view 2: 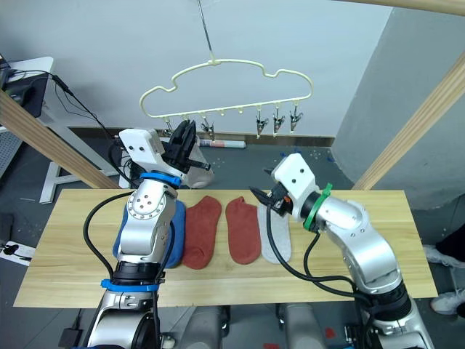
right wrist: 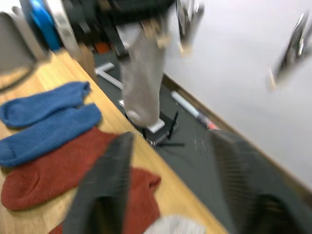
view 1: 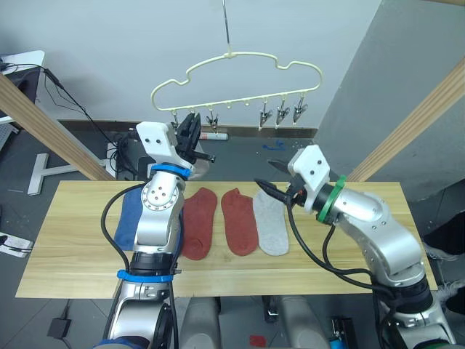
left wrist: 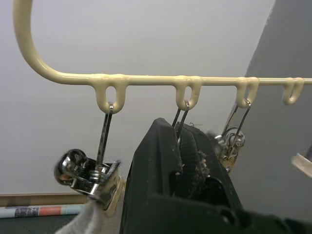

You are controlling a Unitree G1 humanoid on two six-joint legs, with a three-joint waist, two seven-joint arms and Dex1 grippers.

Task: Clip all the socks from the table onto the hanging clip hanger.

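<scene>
The hanger [view 1: 236, 80] hangs above the far edge of the table [view 1: 65, 254], with grey clips [view 1: 280, 114] under its lower bar. The left gripper [view 1: 190, 132] is raised to the left part of this bar. In the left wrist view its fingers [left wrist: 180, 165] seem closed around the second clip, but this view is too close to be sure. A grey sock [right wrist: 141, 78] hangs from the first clip [left wrist: 90, 173] beside it. The right gripper [view 1: 272, 179] hovers over the table with its fingers partly open and holds nothing. On the table lie two blue socks [right wrist: 46, 122], two red socks [view 1: 218, 220] and one more grey sock [view 1: 272, 222], side by side.
</scene>
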